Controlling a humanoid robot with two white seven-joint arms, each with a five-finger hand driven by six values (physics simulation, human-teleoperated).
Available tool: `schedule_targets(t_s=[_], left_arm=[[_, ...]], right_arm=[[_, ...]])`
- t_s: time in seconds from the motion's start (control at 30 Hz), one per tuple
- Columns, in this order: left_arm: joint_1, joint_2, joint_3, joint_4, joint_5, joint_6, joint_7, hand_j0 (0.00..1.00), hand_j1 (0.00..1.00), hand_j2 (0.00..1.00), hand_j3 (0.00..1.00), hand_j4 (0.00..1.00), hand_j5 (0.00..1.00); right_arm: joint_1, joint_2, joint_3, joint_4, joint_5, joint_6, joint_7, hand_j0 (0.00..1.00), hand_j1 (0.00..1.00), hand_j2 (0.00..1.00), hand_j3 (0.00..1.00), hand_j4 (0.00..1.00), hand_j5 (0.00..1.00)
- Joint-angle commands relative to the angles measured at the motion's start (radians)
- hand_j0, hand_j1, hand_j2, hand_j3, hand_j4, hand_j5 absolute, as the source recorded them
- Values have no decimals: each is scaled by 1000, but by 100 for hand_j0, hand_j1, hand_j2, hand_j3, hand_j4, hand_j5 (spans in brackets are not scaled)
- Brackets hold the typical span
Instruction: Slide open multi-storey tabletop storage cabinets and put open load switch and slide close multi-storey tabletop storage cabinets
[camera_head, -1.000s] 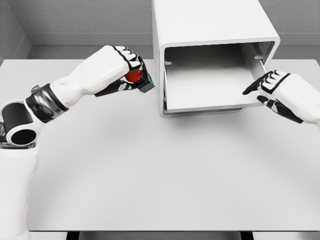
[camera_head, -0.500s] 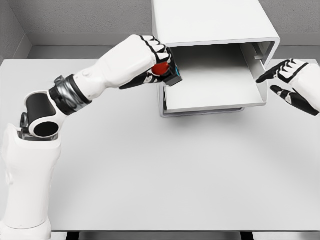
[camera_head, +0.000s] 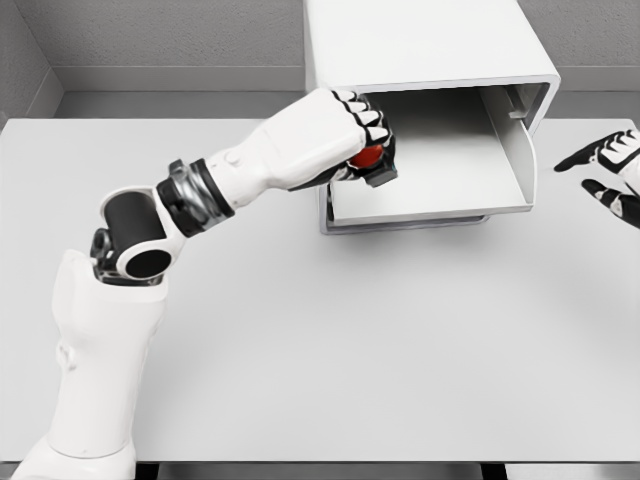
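One head view looks down and forward over the surface (camera_head: 330, 340), showing it edge to edge, with the cabinet (camera_head: 420, 60) at its far edge, fairly near.

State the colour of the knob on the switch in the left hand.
Red, on the switch in the left hand; head view.

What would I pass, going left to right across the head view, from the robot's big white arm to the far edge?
Left arm's shoulder and elbow → left hand gripping the load switch with its red part, over the pulled-out drawer → cabinet with its open drawer → right hand, fingers spread, at the right edge above the table.
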Motion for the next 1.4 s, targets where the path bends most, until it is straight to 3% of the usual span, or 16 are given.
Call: schedule_targets(t_s=[0.0, 0.33, 0.63, 1.03, 1.37], left_arm=[[0, -1, -20, 6, -15, 3, 1, 39, 39, 39, 39, 39, 39], [-34, -1, -74, 74, -43, 3, 1, 39, 39, 39, 39, 39, 39], [-87, -1, -123, 86, -43, 3, 1, 40, 40, 40, 40, 40, 40], [-198, -1, -217, 178, -43, 3, 1, 39, 39, 39, 39, 39, 39], [-210, -1, -240, 198, -46, 3, 1, 40, 40, 40, 40, 40, 40]], right_arm=[[0, -2, -9, 19, -5, 1, 0, 58, 58, 58, 58, 58, 58], [90, -18, -6, 12, 8, 1, 1, 59, 59, 59, 59, 59, 59], [156, -14, 2, -53, 24, 1, 1, 59, 59, 59, 59, 59, 59], [164, -4, 39, -59, 41, 1, 1, 59, 59, 59, 59, 59, 59], [163, -5, 39, -59, 43, 1, 0, 59, 59, 59, 59, 59, 59]])
